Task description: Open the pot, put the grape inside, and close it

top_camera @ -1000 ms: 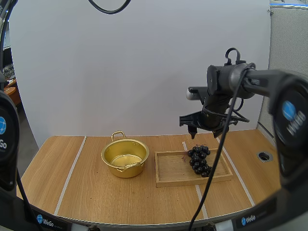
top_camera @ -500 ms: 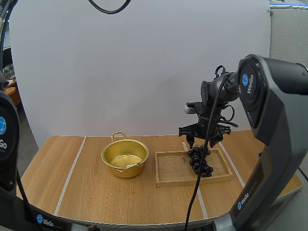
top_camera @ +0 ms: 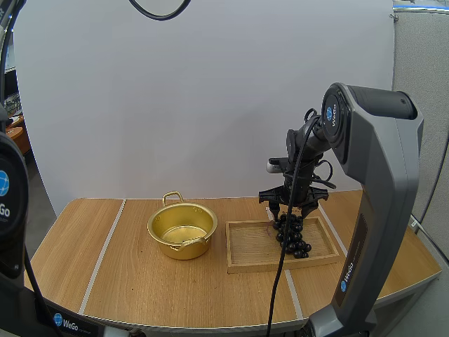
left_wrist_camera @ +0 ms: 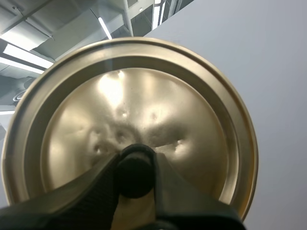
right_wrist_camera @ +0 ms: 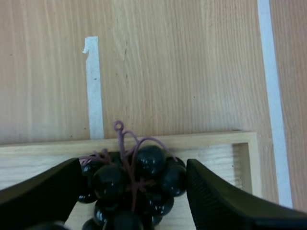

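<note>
Gold-coloured and lidless, the pot (top_camera: 182, 230) sits on the wooden worktop (top_camera: 105, 260) just beside the left edge of the wooden tray (top_camera: 249, 254). The bunch of dark grapes (top_camera: 292, 236) lies at the tray's right end. My right gripper (right_wrist_camera: 132, 167) is down over the bunch, fingers spread to either side of the top berries, while my left gripper (left_wrist_camera: 135, 165) pinches the black knob (left_wrist_camera: 135, 178) of the pot's lid (left_wrist_camera: 144, 96).
</note>
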Motion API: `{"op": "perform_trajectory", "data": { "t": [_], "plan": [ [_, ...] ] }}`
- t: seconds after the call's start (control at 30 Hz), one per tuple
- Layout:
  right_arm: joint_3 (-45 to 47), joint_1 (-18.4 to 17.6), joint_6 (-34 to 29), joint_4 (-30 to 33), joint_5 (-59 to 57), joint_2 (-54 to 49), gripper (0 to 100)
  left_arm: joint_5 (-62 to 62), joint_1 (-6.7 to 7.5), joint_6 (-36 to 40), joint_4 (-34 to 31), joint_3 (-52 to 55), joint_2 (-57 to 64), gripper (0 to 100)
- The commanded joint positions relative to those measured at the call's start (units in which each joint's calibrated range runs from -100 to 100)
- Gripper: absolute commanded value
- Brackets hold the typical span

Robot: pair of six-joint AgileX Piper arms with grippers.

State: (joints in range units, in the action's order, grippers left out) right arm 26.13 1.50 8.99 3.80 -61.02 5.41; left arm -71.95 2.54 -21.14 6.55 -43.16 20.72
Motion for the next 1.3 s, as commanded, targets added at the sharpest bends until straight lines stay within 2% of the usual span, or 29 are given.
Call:
{"op": "perform_trajectory", "data": {
  "t": [0.0,0.63,0.9,1.27],
  "plan": [
    [-0.21,0.21,0.68,-0.11,0.32,3.19,100,1.88,0.18,0.48,-0.47,-0.38,0.28,0],
    [0.25,0.21,0.68,-0.71,-6.26,7.42,100,1.88,0.18,0.48,-0.47,-0.38,0.28,0],
    [0.25,0.21,6.11,-8.77,-8.37,7.42,100,1.88,0.18,0.48,-0.47,-0.38,0.28,0],
    [0.25,0.21,6.98,-9.12,-8.76,7.42,100,1.88,0.18,0.48,-0.47,-0.38,0.28,0]
  ]
}}
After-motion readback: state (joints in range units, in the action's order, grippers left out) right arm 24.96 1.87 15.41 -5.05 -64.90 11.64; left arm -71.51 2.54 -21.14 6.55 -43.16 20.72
